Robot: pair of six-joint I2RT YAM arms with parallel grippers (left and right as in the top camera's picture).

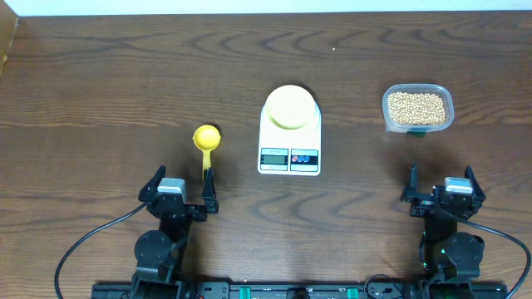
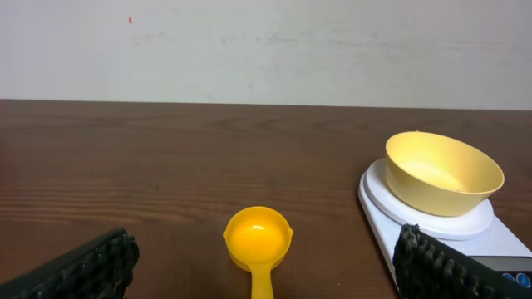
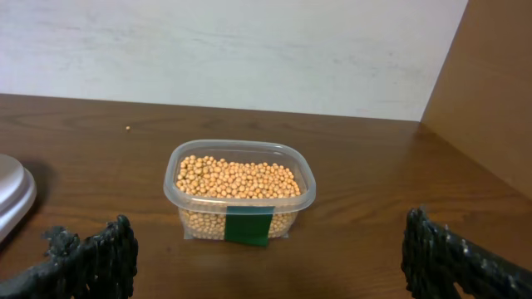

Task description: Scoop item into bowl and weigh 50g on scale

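Black ribbed rubber, two pairs: my left claw (image 1: 183, 178) and my right claw (image 1: 442, 178), both spread wide, nothing pinched, parked at the near side of the brown wood table (image 1: 100, 83).

Item 1. Bright yellow scoop (image 1: 206, 148), empty, at 12 o'clock from my left claw. Its handle points back at me, and its end lies just beside my inner finger.

Item 2. White scale (image 1: 288, 158), at 2 o'clock from my left claw, display end nearest me. I cannot read the display.

Item 3. Pale yellow bowl (image 1: 290, 106), empty, seated on the scale's round top at its far end.

Item 4. Clear plastic tub (image 1: 417, 86), at 12 o'clock from my right claw and well apart from the scale, green label facing me.

Item 5. Beans (image 1: 417, 108), all in the tub, none in the bowl.

Step in hand, by my judgement: the very start, with no scooping begun. Next move: my left claw must come down over the scoop's handle and pinch it squarely, then carry it across to the tub at 3 o'clock.
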